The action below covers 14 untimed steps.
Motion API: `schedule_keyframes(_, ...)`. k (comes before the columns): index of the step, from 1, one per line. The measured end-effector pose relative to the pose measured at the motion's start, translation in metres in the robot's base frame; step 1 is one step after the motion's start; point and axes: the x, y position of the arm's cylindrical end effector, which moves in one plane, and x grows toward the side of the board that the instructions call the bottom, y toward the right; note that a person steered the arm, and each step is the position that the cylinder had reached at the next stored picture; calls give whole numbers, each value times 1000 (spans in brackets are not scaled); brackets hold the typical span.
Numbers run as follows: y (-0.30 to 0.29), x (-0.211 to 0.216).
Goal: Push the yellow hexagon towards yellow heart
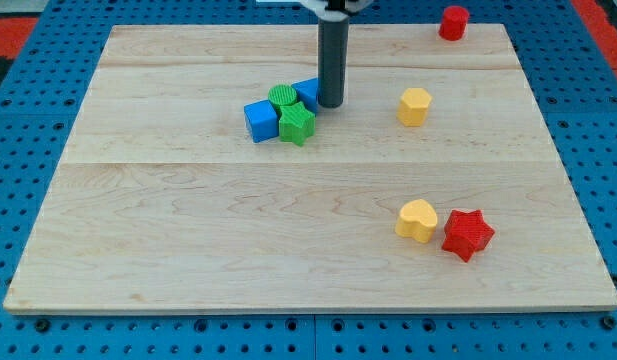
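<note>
The yellow hexagon (414,105) lies right of the board's middle, near the view's top. The yellow heart (417,219) lies below it, toward the view's bottom right, touching or nearly touching a red star (468,234) on its right. My tip (331,104) stands well to the left of the yellow hexagon, apart from it, right beside a blue block (307,93) in a cluster.
The cluster left of my tip holds a green round block (283,97), a green star (296,124) and a blue cube (259,120). A red block (453,22) sits at the board's top right edge. The wooden board (188,230) lies on a blue pegboard.
</note>
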Motion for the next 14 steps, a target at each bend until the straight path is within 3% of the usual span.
schedule_keyframes(1, 25, -12)
schedule_keyframes(3, 116, 13)
schedule_keyframes(5, 145, 35)
schedule_keyframes(7, 146, 105)
schedule_keyframes(11, 95, 67)
schedule_keyframes(12, 78, 95)
schedule_keyframes(14, 142, 131)
